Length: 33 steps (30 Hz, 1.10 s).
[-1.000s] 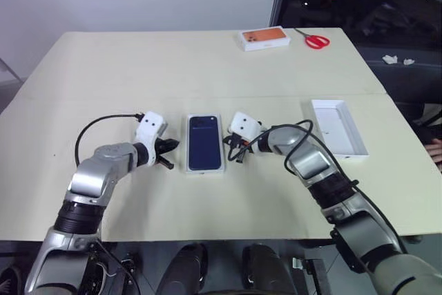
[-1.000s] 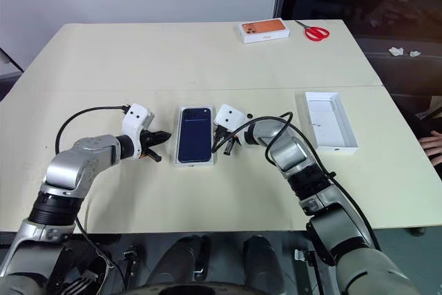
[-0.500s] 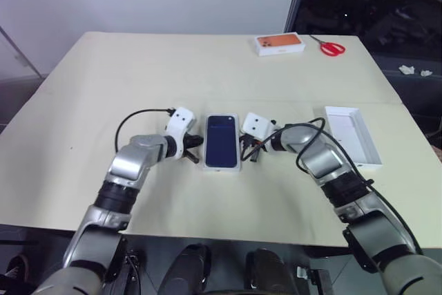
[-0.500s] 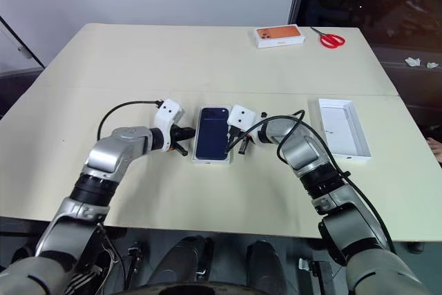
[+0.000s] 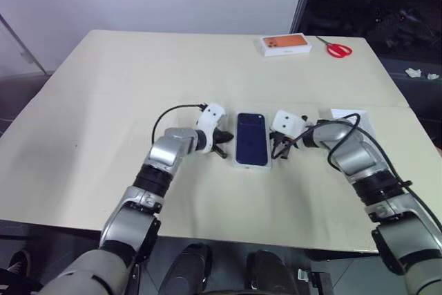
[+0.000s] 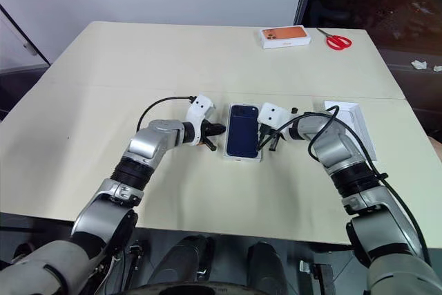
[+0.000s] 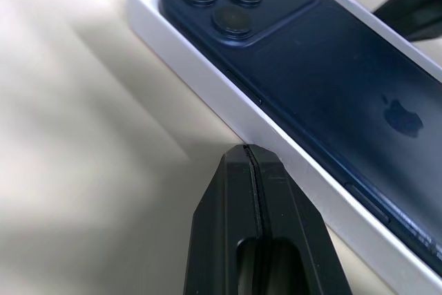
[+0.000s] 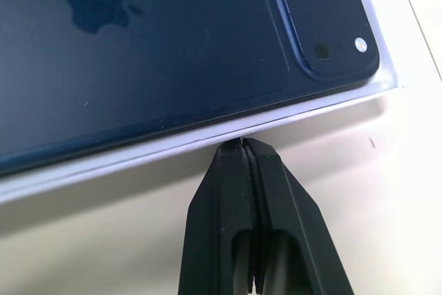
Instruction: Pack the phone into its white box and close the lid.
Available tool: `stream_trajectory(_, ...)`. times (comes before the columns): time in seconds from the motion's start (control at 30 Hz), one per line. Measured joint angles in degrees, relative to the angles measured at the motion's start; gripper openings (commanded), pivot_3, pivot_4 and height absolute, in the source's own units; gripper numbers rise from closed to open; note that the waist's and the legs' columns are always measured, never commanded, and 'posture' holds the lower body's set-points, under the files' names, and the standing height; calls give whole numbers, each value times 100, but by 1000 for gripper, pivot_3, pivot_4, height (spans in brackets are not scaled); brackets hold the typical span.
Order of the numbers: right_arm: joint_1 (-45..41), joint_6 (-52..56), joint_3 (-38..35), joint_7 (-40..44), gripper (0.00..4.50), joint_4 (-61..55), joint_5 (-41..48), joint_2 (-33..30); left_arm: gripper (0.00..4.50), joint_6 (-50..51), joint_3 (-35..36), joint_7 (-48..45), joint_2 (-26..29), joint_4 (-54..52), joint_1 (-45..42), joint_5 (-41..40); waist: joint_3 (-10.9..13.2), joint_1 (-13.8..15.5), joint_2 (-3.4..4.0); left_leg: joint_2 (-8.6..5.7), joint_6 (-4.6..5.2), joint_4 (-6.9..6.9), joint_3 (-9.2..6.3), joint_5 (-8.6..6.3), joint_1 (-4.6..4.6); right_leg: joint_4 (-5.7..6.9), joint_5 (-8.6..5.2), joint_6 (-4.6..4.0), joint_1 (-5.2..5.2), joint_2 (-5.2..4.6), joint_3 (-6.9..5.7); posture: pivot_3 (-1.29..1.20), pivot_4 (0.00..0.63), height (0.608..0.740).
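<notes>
lid: 1 | white box: 1 | orange-printed box: 1 | scissors: 1

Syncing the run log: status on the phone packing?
Both hands shut: left hand and right hand flank the shallow white box. In it, the slim navy-blue phone. The white hollow lid off, by right arm. Nothing blocking.

1. Your two head views look forward and down from above the table's near edge, taking in the whole top around the white box.
2. Your left wrist view sits low and very close at the white box's long side, facing across it.
3. Your right wrist view faces the white box's opposite long side, equally close.
4. All views share the white box.
</notes>
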Motion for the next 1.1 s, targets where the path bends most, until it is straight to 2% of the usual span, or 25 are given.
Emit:
stream_trajectory(0.33,85,-25,-81,177,45,-31,-16,-259,0,-221,-12,-13,-273,182,-35,160,1,-5,-2,1,1,0,0,-1,-1,-5,2,4,2,0,0,0,150,740)
stream_trajectory(0.53,96,72,-166,231,45,-83,1,-306,0,-271,-13,-63,-124,28,60,169,3,-25,-4,6,0,-6,2,-1,-10,-5,3,5,-5,4,2,0,150,740)
stream_trajectory(0.6,97,265,-208,307,582,-189,7,-412,0,-370,3,-164,32,-8,83,145,3,-74,-5,13,-10,-6,3,5,-37,-1,4,5,-21,6,3,0,150,740)
stream_trajectory(0.67,89,563,-309,398,1410,-330,55,-535,0,-454,196,-248,199,48,99,-14,4,-157,-6,17,-29,-2,3,17,-64,11,5,4,-56,6,5,0,150,740)
stream_trajectory(0.77,57,1124,-615,436,2976,-428,264,-614,892,-589,639,-442,653,47,270,-293,12,-346,-11,27,-43,-7,22,26,-91,48,5,3,-114,11,23,0,150,740)
stream_trajectory(0.87,-74,1755,-946,424,4483,-534,563,-588,2335,-832,839,-575,937,-130,493,-364,27,-436,-11,32,-39,-11,22,24,-94,74,5,3,-132,14,30,0,150,740)
stream_trajectory(1.0,-118,2570,-1160,452,4500,-876,888,-598,4405,-1030,974,-1039,1236,-622,805,-655,33,-440,-12,36,-43,-8,16,26,-95,78,4,2,-131,15,30,0,150,740)
stream_trajectory(1.1,-169,3328,-1184,323,4500,-960,991,-647,4464,-1104,1144,-1309,1438,-1171,1042,-951,34,-437,-10,31,-38,-8,18,23,-99,73,5,2,-133,8,35,0,150,740)
